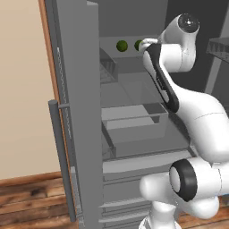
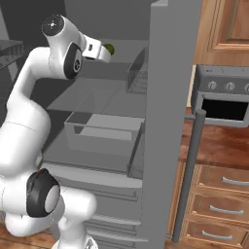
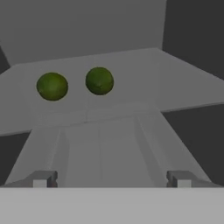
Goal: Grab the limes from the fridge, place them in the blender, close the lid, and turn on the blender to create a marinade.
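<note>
Tall plain grey refrigerator [image 1: 80, 112] with its door swung open and long vertical grey bar handle [image 1: 62, 161] at lower left of the left base view. Two small round dark-green limes [image 3: 52, 86] lie side by side, apart, on an upper grey shelf [image 3: 144, 78], at upper left of the hand view. The white arm's two-finger gripper [image 3: 111, 178], fingers spread and holding nothing, points at them from short of the shelf.
</note>
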### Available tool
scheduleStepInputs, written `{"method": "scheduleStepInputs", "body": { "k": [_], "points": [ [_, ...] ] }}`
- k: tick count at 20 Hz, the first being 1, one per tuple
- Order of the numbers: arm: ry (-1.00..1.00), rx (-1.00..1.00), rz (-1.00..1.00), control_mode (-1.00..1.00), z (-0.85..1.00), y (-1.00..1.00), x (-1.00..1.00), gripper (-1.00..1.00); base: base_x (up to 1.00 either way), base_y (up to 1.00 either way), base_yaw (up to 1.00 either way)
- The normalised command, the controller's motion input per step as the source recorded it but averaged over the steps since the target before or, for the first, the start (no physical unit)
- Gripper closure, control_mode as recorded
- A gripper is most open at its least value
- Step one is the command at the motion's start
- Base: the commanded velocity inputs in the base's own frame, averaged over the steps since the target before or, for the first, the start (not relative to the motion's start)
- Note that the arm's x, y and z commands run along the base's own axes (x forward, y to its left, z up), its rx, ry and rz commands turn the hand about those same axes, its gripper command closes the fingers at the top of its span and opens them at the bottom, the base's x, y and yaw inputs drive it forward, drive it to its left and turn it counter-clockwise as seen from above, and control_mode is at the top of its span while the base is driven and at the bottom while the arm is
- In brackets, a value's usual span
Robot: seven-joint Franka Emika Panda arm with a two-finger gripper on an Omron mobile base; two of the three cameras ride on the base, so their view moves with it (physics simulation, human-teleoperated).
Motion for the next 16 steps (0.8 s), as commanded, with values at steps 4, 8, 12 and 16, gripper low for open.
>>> {"method": "scheduleStepInputs", "body": {
  "k": [4, 8, 12, 16],
  "points": [
    [0.11, 0.00, 0.00, -1.00, -0.03, -0.03, 0.93, -1.00, 0.00, 0.00, 0.00],
    [0.12, 0.00, 0.00, -1.00, -0.03, -0.02, 0.94, -1.00, 0.00, 0.00, 0.00],
    [0.11, 0.00, 0.00, -1.00, 0.00, -0.08, 0.86, -1.00, 0.00, 0.00, 0.00],
    [0.01, 0.00, 0.01, -1.00, -0.11, -0.05, 0.63, -1.00, 0.00, 0.00, 0.00]
  ]
}}
